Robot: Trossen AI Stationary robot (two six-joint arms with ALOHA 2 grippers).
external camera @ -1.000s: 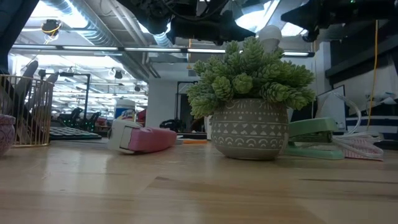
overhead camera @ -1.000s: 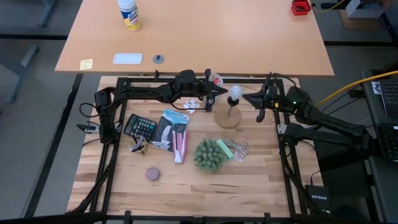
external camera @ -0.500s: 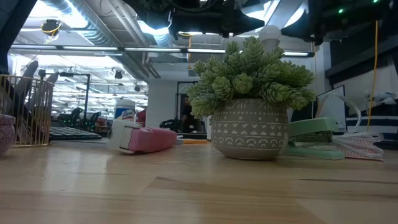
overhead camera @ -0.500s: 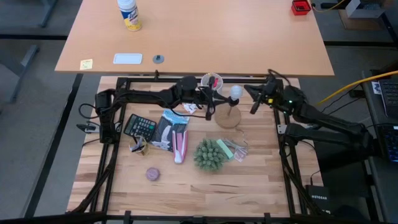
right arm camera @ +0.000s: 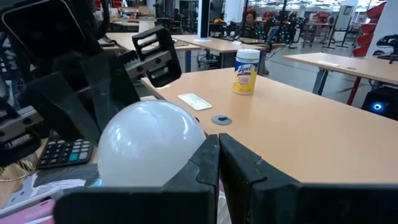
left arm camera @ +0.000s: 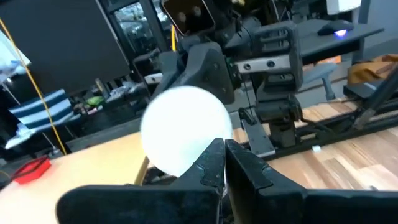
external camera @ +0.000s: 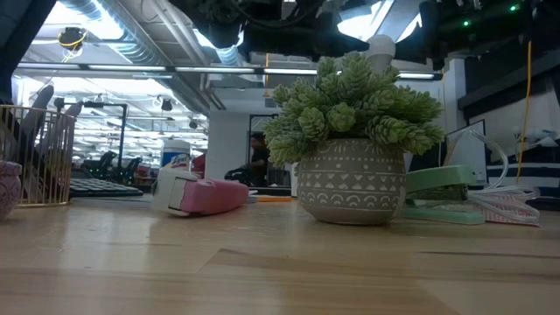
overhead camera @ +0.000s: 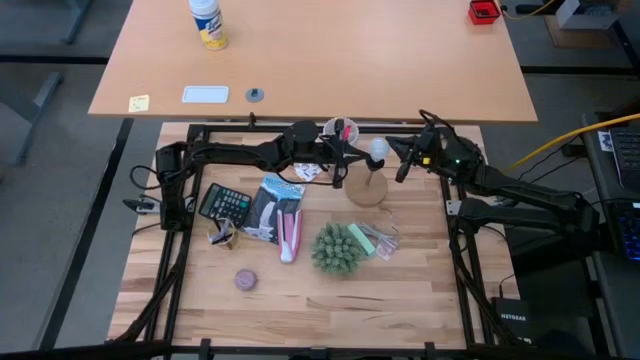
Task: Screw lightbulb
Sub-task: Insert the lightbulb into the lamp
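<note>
Lightbulb stands upright in the socket of the round wooden base, far side of the desk. My left pincer sits just beside it, fingers pressed together, empty. My right pincer flanks the other side, likewise closed on nothing.

"Lysol" reads on the wipes canister; "NETGEAR" on the box.
</note>
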